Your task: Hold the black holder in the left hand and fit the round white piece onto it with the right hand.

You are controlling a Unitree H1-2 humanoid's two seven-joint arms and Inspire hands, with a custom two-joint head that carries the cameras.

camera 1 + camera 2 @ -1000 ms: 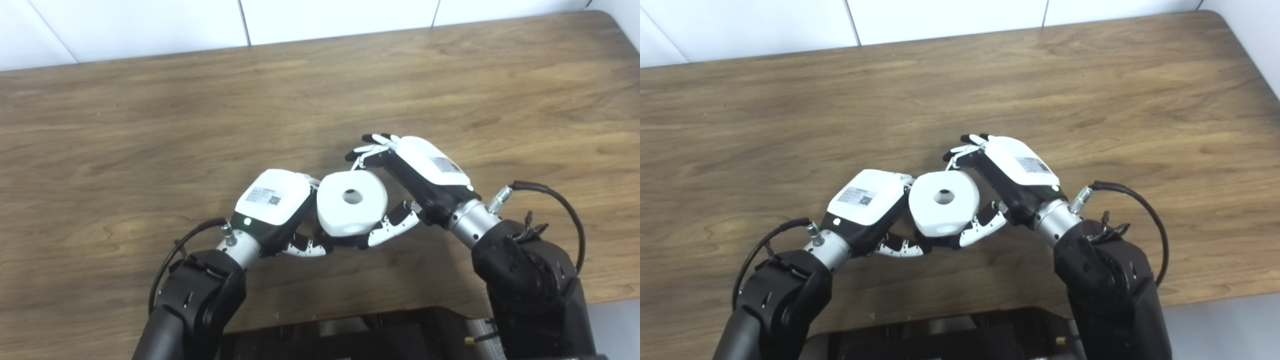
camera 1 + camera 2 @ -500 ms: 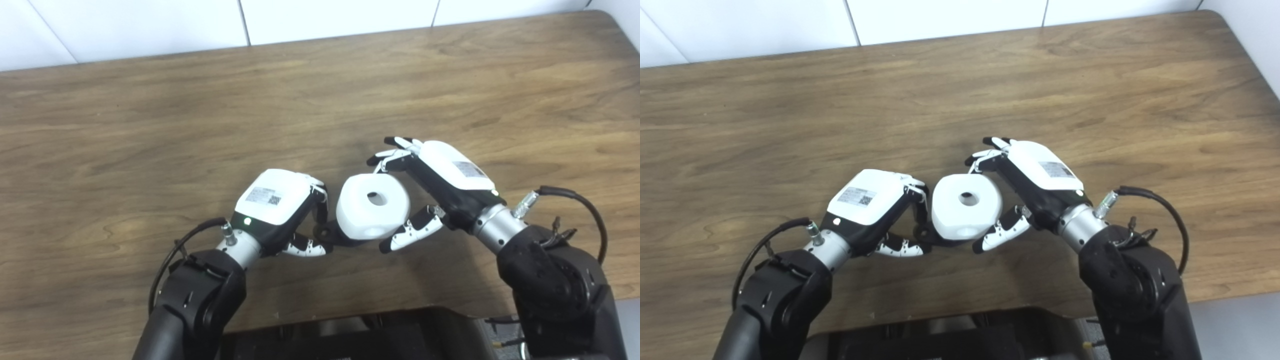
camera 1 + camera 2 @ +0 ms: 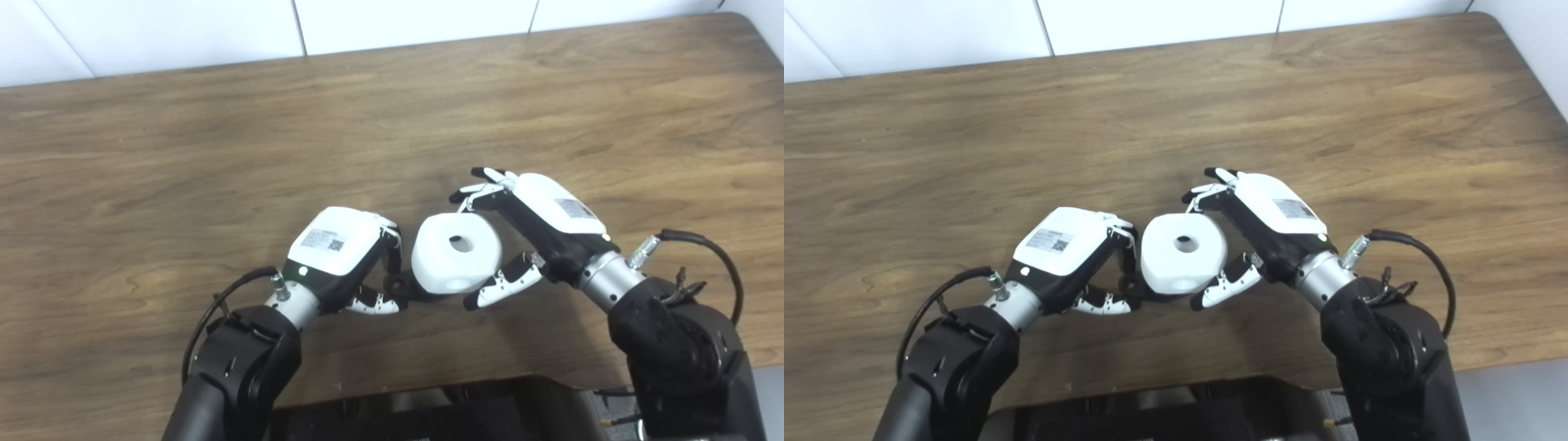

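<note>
Nearest the camera both dark forearms come up from the bottom edge and angle inward, so the hands meet in the middle of the wooden table (image 3: 184, 153). Looks to me like the fitting step itself: the round white piece (image 3: 456, 252) sits between the hands, hole facing up. The left hand (image 3: 343, 254) is curled tight, back upward, pinching the black holder (image 3: 404, 286), which only peeks out under the white piece's near-left edge, so I can't tell whether it's seated. The right hand (image 3: 1268, 229) cups the white piece from the right and far side, fingers (image 3: 1206, 191) curved over its far rim, thumb below; it seems to grip it, though contact is hard to confirm. Next move probably needs the hole lined up with the holder and a gentle push across.
</note>
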